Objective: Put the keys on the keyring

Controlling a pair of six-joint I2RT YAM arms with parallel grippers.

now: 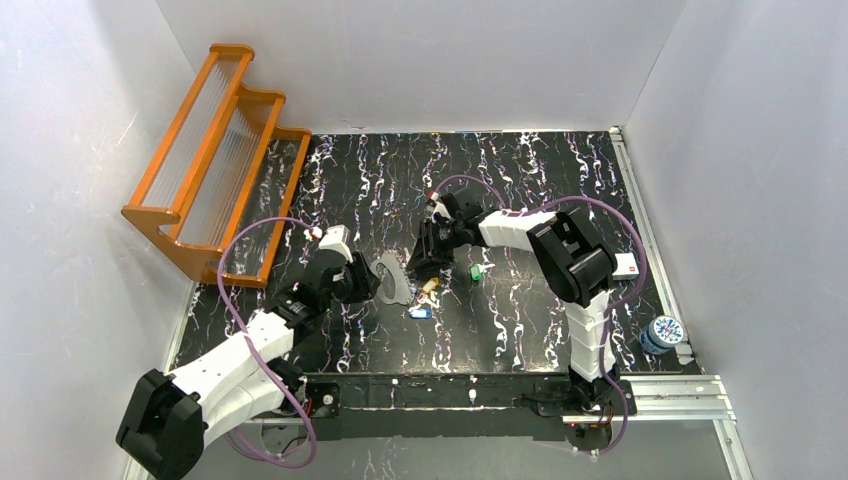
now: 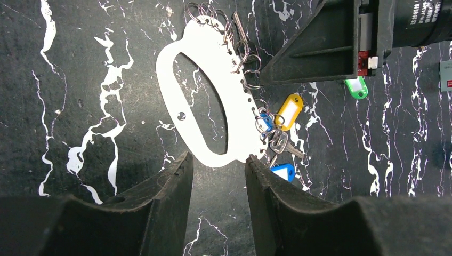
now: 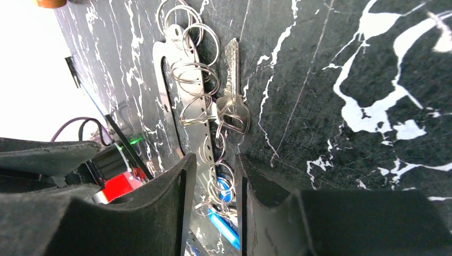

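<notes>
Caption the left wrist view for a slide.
Open left end effector frames the keyring; yellow key and blue key at its ringed edge, green key apart.

The keyring lies flat on the tabletop, between the left gripper and the right gripper. The keys cluster at its right edge. One lone key lies apart, further right. A rack stands at the far left.

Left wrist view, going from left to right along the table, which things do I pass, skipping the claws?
keyring → yellow tag → green tag. The blue tag is left out because it sits below the yellow one in the picture.
</notes>
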